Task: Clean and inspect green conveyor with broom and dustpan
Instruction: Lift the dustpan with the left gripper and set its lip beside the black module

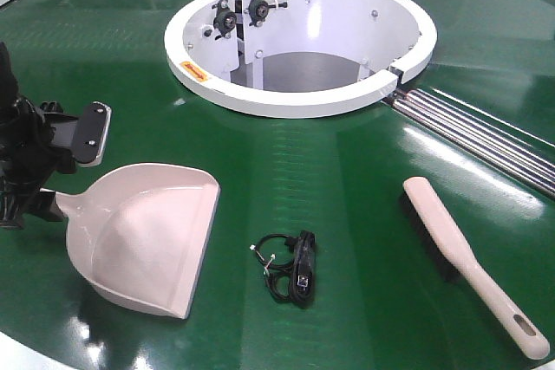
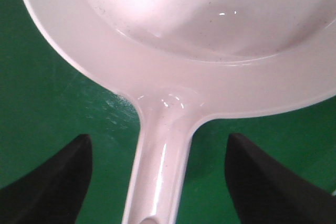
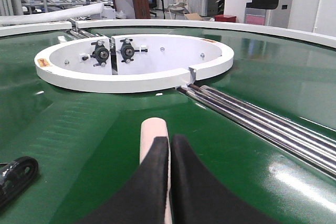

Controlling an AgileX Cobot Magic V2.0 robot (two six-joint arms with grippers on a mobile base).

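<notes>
1. On the left side of the green conveyor lies the dustpan, flat on the belt. Its front lip is turned toward the middle and its handle runs off toward the left edge.
2. The left gripper sits at that handle with its claw spread wide. From the wrist view, one dark finger stands on each side of the handle, green belt shows in both gaps, and neither finger touches the plastic.
3. Over on the right the broom lies on the belt, well apart from the dustpan. It is angled so the bristle end points toward the white ring and the hang-hole end toward the near right corner. Nothing rests on it in the front view.
4. The right gripper does not show in the front view. Its own camera shows the two black fingers pressed together with barely a slit between them, well above the belt. The broom's rounded pale end pokes out just beyond their tips.
5. Between dustpan and broom, near the front edge, sits a small black cable bundle, touching neither.
6. Metal rollers run out from the ring's right side across the glossy green surface.
</notes>
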